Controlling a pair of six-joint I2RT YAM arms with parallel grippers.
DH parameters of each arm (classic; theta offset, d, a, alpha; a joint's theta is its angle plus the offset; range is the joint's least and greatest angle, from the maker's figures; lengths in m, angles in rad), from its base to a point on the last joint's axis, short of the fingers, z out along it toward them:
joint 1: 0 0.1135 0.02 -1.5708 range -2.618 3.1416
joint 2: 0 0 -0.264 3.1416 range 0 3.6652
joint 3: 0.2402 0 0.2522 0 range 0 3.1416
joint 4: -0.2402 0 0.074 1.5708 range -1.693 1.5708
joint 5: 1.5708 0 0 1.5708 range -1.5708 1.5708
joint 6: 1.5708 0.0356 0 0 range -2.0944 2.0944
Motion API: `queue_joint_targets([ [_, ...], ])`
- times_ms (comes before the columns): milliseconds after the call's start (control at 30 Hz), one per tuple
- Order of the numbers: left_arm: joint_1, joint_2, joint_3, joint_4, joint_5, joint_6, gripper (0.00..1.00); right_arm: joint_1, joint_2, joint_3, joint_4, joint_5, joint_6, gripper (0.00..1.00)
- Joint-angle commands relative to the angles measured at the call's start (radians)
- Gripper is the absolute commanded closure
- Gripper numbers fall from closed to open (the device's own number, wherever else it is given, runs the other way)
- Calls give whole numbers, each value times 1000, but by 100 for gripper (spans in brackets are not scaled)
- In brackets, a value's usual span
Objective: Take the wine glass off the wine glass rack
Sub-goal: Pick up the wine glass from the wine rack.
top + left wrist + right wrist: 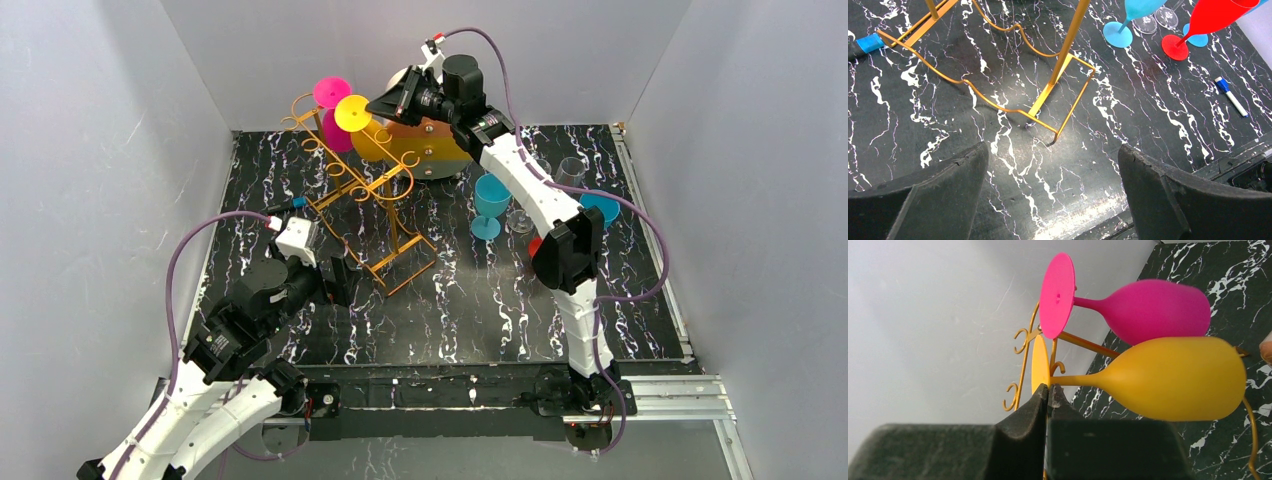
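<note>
Hung bowl-down on the tall orange-gold wire rack (1064, 52) at the far left of the counter (500, 300), the opaque yellow wine glass (1168, 377) is pinched by its foot's rim in the closed right hand (1048, 390), evidently for sliding off; the left hand (1052, 150) is spread wide, empty.

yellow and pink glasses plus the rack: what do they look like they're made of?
yellow glass: opaque, matte, evenly coloured; likely plastic, maybe silicone.
pink glass: same look, small moulding mark at foot centre.
rack: thin bent rod, glossy orange-gold sheen; looks like coated metal wire.
</note>
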Motion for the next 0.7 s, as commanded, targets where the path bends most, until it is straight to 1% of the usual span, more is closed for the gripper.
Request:
queue_joint_targets([
  [0,0,-1,26,-14,-21,-4,2,-3,-68,-11,49,10,16,99],
  [300,-1,-5,32,-32,-36,-2,2,-3,-74,7,46,23,62,99],
  [500,-1,-8,32,-26,-40,-7,2,-3,-101,-24,64,57,122,99],
  [667,-1,-18,29,-31,-38,-7,2,-3,-105,-24,64,85,131,99],
])
